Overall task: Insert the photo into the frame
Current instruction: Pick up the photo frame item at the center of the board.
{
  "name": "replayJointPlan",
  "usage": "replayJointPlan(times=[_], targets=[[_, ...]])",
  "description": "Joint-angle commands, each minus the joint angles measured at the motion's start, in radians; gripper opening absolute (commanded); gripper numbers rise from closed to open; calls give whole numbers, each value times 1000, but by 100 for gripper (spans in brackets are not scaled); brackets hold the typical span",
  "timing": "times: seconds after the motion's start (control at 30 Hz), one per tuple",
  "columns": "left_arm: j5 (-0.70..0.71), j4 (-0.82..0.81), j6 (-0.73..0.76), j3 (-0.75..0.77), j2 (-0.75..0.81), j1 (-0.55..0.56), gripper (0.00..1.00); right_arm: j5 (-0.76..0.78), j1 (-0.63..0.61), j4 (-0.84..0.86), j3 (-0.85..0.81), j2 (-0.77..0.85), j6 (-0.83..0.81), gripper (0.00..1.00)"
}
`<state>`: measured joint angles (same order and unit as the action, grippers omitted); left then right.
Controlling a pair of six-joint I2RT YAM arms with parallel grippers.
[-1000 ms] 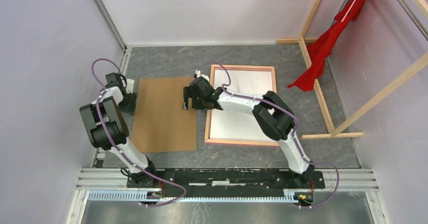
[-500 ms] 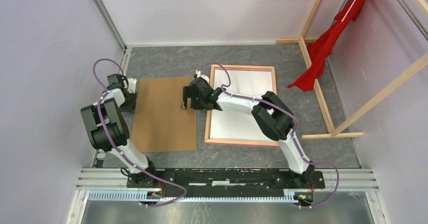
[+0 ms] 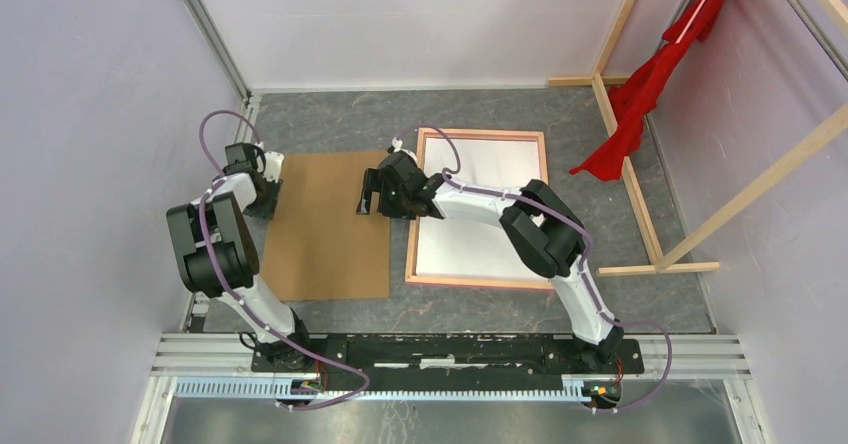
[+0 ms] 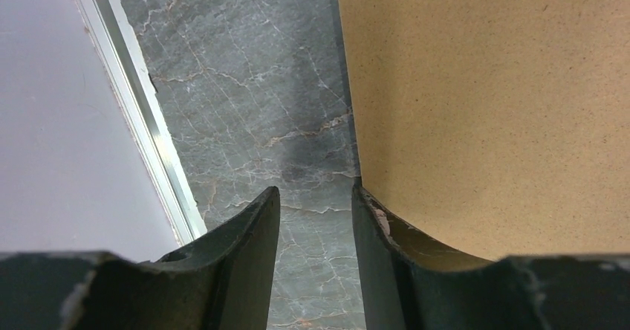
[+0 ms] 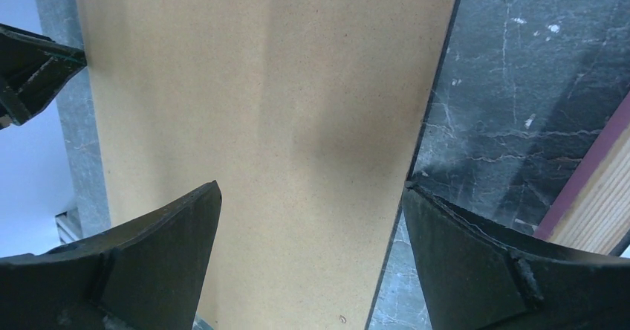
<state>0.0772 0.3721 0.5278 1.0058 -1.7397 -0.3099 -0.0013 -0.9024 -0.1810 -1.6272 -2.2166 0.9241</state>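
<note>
Photo point(image 3: 325, 229), a large rectangular brown hardboard sheet lying back up, is flat on the grey marble table point(image 3: 480, 309). It sits just left of the thin rectangular frame point(image 3: 482, 133) (tan wood side up) and is not in it.

Left gripper point(image 4: 312, 196), at the board's left edge: fingers partly apart, only marble between them, one finger touching the edge.

Right gripper point(image 5: 312, 189), at the board's right edge: fingers wide apart, one over board, one over marble, clamped on nothing.

Risks:
- The thin edge lies flush on the table, so closing fingers may skid over it and shove the board instead of pinching it.
- An uneven lift could bow the sheet.
- A corner may catch the frame's rail.
</note>
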Motion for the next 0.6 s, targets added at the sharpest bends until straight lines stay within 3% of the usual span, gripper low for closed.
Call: replayJointPlan(times=[0.0,0.27,0.57], targets=[[-163,103,0,-78,-92,58,49,-174,-28,272,67,81,94,98],[-171,119,0,-75,-100,81,46,-329,-41,613,170,209,201,97],[-169,134,14,-78,-102,80,45,-414,-46,995,266,208,350,95]])
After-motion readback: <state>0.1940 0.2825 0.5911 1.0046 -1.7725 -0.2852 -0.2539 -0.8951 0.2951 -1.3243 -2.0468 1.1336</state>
